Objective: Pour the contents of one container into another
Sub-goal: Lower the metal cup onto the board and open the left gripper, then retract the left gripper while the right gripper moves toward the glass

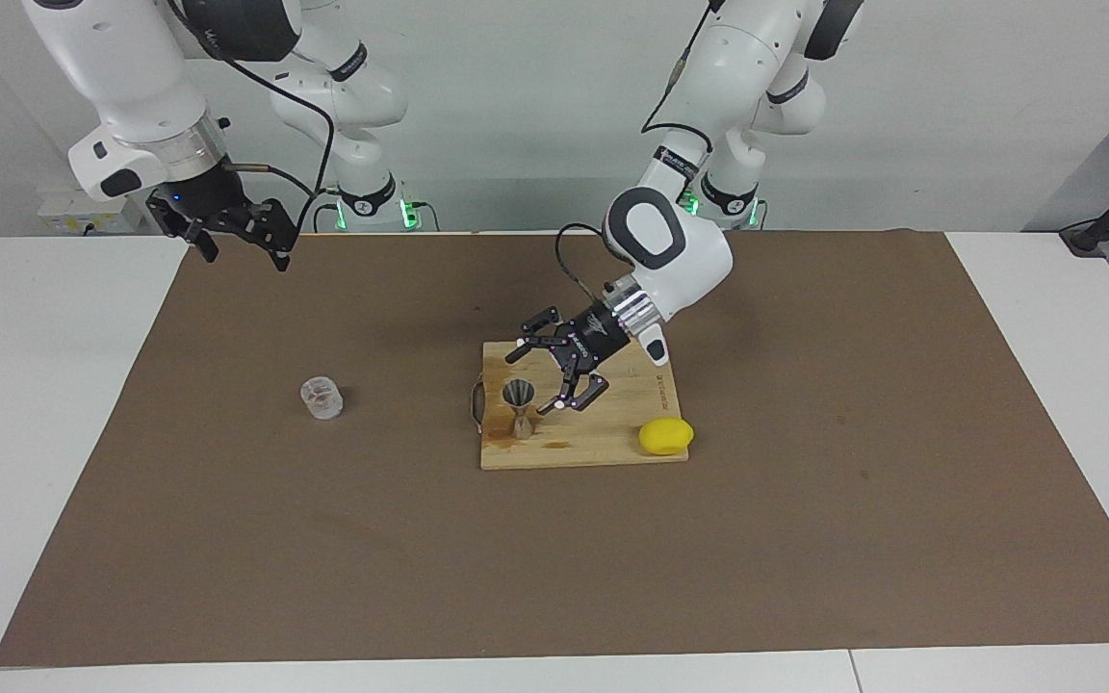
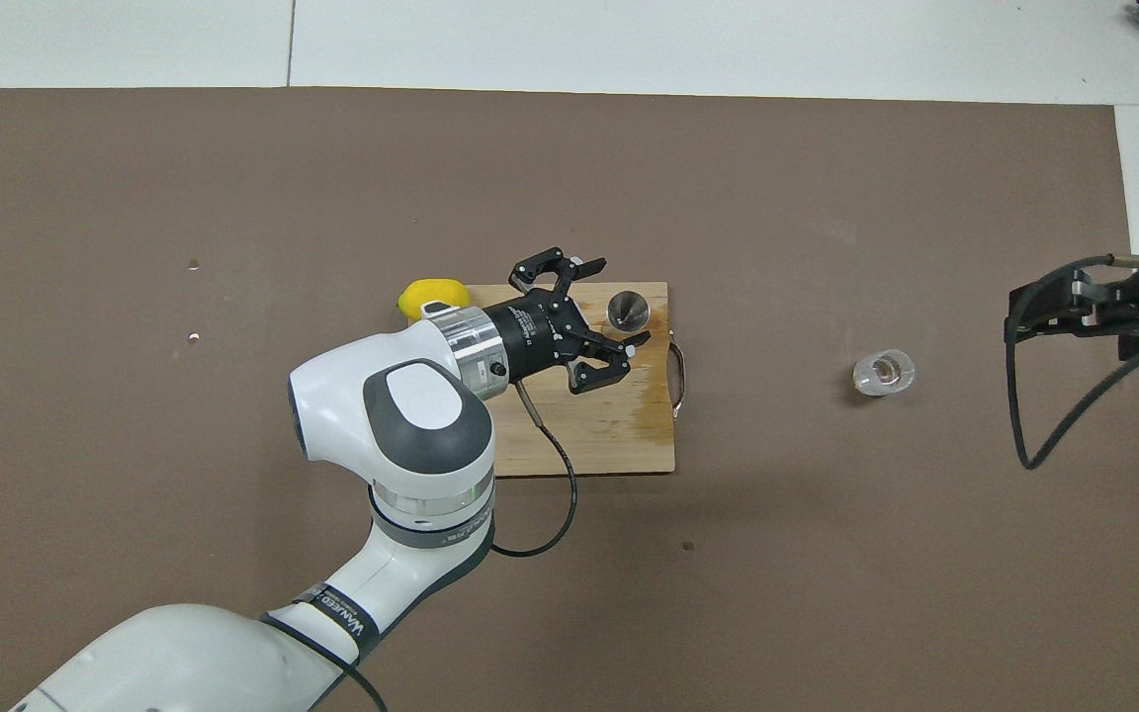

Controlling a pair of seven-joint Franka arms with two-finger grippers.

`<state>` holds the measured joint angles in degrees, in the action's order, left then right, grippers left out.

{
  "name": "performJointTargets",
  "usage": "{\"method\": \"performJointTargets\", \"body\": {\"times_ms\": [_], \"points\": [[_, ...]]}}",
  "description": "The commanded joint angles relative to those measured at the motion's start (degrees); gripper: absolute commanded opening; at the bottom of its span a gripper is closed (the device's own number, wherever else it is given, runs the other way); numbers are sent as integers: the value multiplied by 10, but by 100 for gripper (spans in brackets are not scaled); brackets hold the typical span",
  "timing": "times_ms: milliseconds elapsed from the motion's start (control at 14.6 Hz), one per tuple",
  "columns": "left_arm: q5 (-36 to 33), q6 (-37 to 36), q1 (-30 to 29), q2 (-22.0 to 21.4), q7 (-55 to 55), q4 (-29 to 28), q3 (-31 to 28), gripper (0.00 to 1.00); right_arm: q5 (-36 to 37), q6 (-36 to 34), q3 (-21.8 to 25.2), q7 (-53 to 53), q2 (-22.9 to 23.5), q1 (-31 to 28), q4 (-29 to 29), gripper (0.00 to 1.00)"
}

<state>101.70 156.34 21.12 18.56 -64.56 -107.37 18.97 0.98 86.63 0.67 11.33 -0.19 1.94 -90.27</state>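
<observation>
The clear glass cup (image 1: 322,397) (image 2: 884,372) stands upright on the brown mat, toward the right arm's end of the table. The silver jigger (image 1: 519,406) (image 2: 627,310) stands upright on a wooden cutting board (image 1: 612,448) (image 2: 619,435), at the board's edge toward the cup. My left gripper (image 1: 530,383) (image 2: 621,303) is open and well above the board. Its tips are above and to the side of the jigger without closing on it. My right gripper (image 1: 245,252) (image 2: 1064,309) is open and empty, and waits raised over the mat's edge at the right arm's end.
A yellow lemon (image 1: 665,436) (image 2: 428,296) lies at the board's corner toward the left arm's end. The board has a metal handle (image 1: 476,399) (image 2: 678,371) on the side toward the cup and a wet stain near the jigger. The brown mat (image 1: 805,539) covers most of the table.
</observation>
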Motion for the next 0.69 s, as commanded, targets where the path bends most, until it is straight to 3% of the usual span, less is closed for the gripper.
{"method": "performJointTargets", "body": {"times_ms": [0,275,618], "points": [[-54,-24,-21,-51,-12,-30,-5,100,-2,2,-2,-6,-2,-2,-3,99],[-205,-74,-87,-58,-14,-25,-7,100,-2,2,-1,-8,-3,-2,-3,100],[-436,-75,-172,-63,-14,-9,-8,100,-3,-4,-1,-16,-7,-6,-4,100]]}}
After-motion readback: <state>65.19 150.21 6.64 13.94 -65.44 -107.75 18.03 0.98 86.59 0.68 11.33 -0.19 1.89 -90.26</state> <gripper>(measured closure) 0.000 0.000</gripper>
